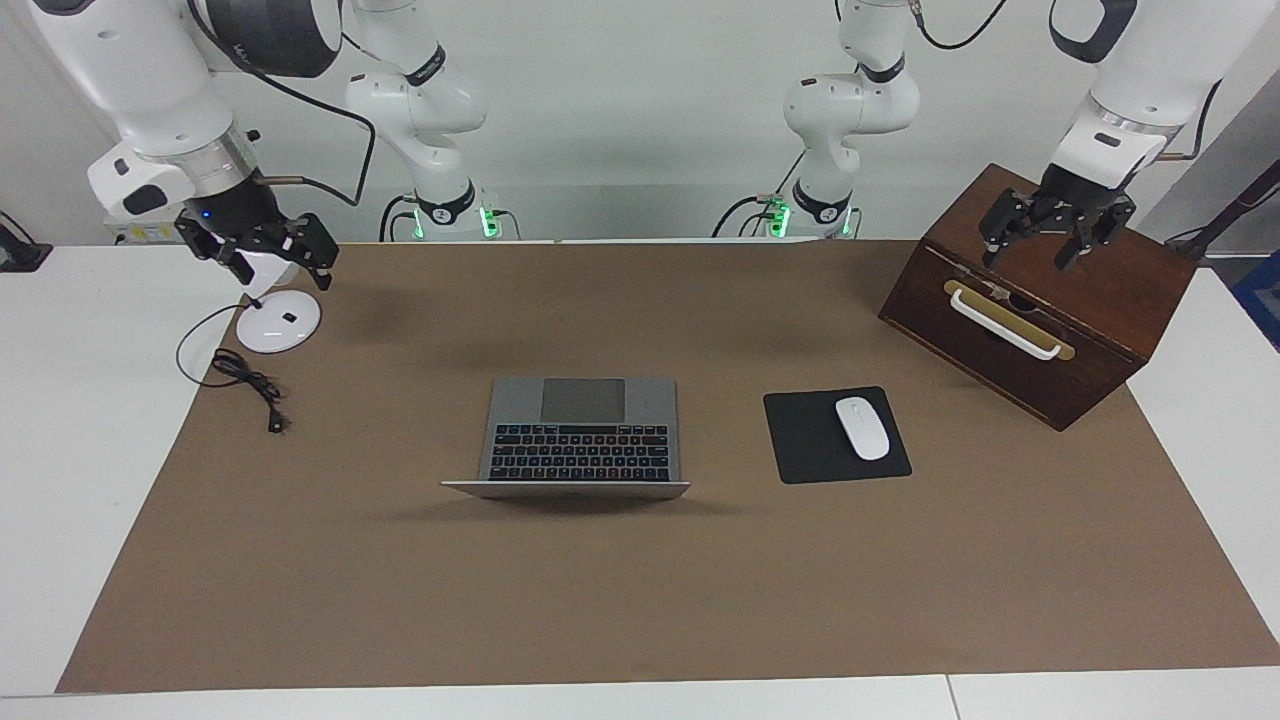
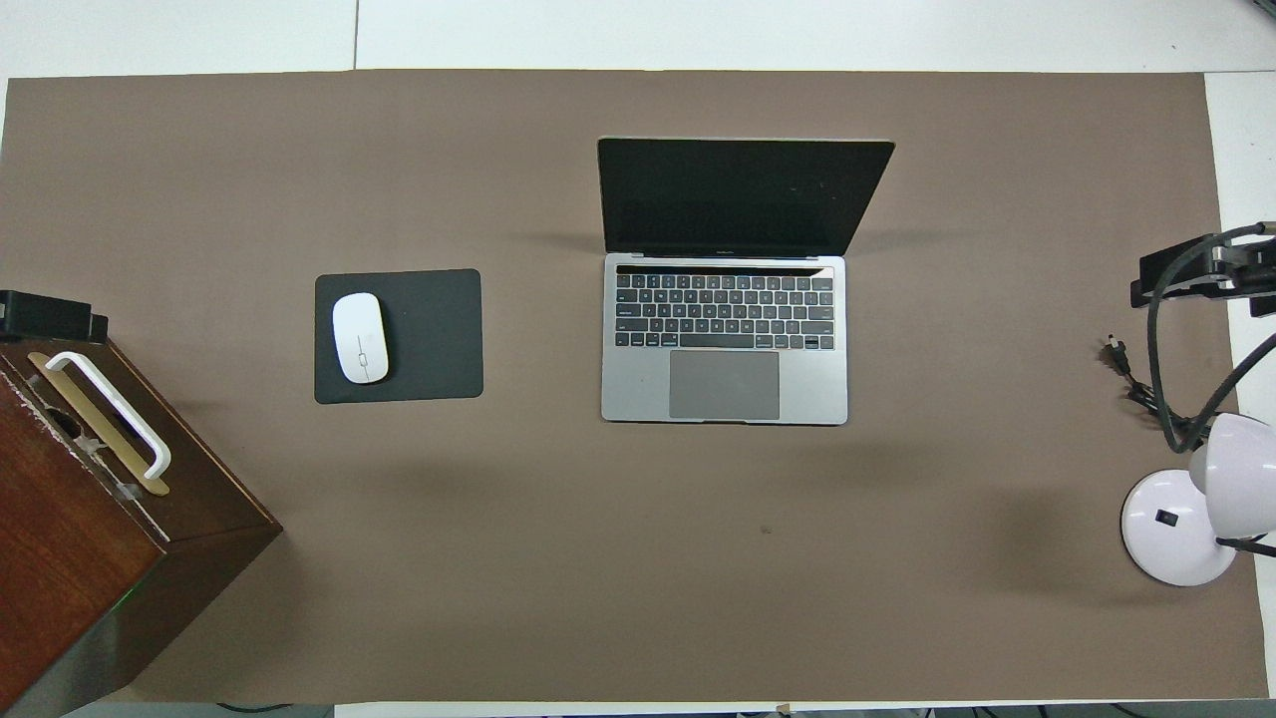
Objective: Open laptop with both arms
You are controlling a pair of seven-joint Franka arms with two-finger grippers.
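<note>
Overhead view shows the laptop (image 2: 725,344) standing open in the middle of the brown mat (image 2: 558,558) on the surface, its dark screen raised and tilted away from the robots, the black keys and grey trackpad facing them. Beside it, toward the left arm's end, lies a black mouse pad (image 2: 429,334) with a white mouse (image 2: 360,337) resting on it. From the facing view, the left gripper (image 1: 1052,230) hangs over the top of a wooden box (image 1: 1120,300) with a white handle (image 1: 1003,322), at the left arm's end of the mat; its fingers (image 1: 1000,228) are spread apart and hold nothing. The right gripper (image 1: 268,252) hangs beyond the round white base of a desk lamp (image 1: 278,323) at the right arm's end, its fingers apart and empty too. A black cable (image 1: 245,375) trails from the lamp base across the mat. Both grippers are well apart from the laptop.
</note>
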